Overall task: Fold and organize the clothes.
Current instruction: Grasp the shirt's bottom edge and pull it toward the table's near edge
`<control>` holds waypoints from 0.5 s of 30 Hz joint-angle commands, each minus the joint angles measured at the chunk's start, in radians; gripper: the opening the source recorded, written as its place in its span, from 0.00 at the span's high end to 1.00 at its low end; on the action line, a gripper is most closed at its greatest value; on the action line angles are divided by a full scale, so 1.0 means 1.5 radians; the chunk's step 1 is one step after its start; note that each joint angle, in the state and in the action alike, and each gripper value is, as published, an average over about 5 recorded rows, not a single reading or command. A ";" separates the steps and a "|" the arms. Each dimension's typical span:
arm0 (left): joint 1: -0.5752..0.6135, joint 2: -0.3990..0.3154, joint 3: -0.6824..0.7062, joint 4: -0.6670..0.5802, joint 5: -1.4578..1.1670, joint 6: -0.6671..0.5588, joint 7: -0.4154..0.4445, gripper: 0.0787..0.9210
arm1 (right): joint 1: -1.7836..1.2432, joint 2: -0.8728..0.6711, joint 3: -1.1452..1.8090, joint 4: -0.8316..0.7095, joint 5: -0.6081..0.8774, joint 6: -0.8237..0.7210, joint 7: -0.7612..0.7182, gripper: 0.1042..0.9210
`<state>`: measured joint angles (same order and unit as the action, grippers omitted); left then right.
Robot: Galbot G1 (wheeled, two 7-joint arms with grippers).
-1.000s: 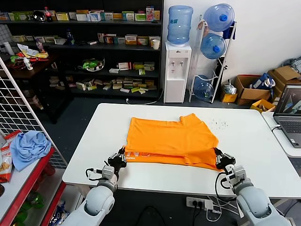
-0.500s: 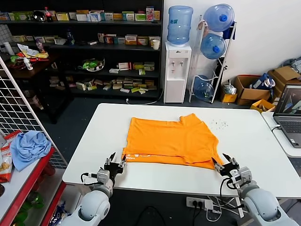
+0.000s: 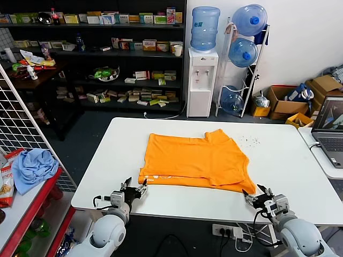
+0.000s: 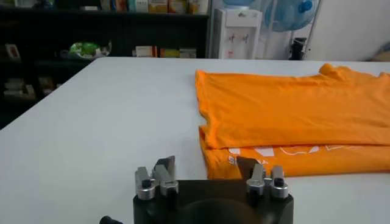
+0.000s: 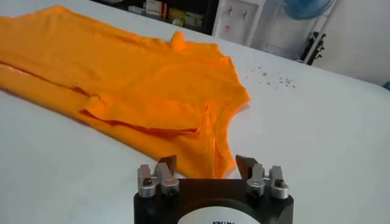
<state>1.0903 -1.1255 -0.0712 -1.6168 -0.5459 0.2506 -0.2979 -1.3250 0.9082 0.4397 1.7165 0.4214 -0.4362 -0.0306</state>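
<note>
The orange T-shirt (image 3: 195,158) lies folded on the white table (image 3: 278,160), its near strip doubled over with faint white lettering at the near left corner (image 4: 268,150). My left gripper (image 3: 134,188) is open and empty, just off the shirt's near left corner, close to the table's front edge. My right gripper (image 3: 257,196) is open and empty, just off the shirt's near right corner (image 5: 210,143). Neither gripper touches the fabric. The shirt also shows in the left wrist view (image 4: 292,115) and in the right wrist view (image 5: 122,79).
A laptop (image 3: 332,131) sits on a second table at the right. A wire rack with a light blue cloth (image 3: 32,168) stands at the left. Small specks (image 3: 249,141) lie on the table beyond the shirt. Shelves and a water dispenser (image 3: 202,64) stand behind.
Both grippers have let go of the shirt's near corners, opened, and drawn back toward the front edge. The near edge of the shirt now lies flat on the table.
</note>
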 commanded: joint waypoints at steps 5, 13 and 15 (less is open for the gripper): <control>-0.003 0.006 0.004 0.004 -0.023 0.007 0.000 0.53 | -0.006 -0.001 -0.001 -0.001 0.006 -0.019 0.006 0.63; 0.022 0.025 0.005 -0.035 -0.035 0.014 -0.008 0.79 | -0.024 -0.016 0.005 0.028 0.011 -0.032 0.012 0.91; 0.034 0.033 0.003 -0.055 -0.042 0.018 -0.013 0.87 | -0.041 -0.024 0.011 0.050 0.015 -0.038 0.017 0.95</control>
<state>1.1164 -1.0921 -0.0659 -1.6522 -0.5904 0.2704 -0.3111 -1.3677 0.8774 0.4564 1.7632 0.4443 -0.4829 -0.0087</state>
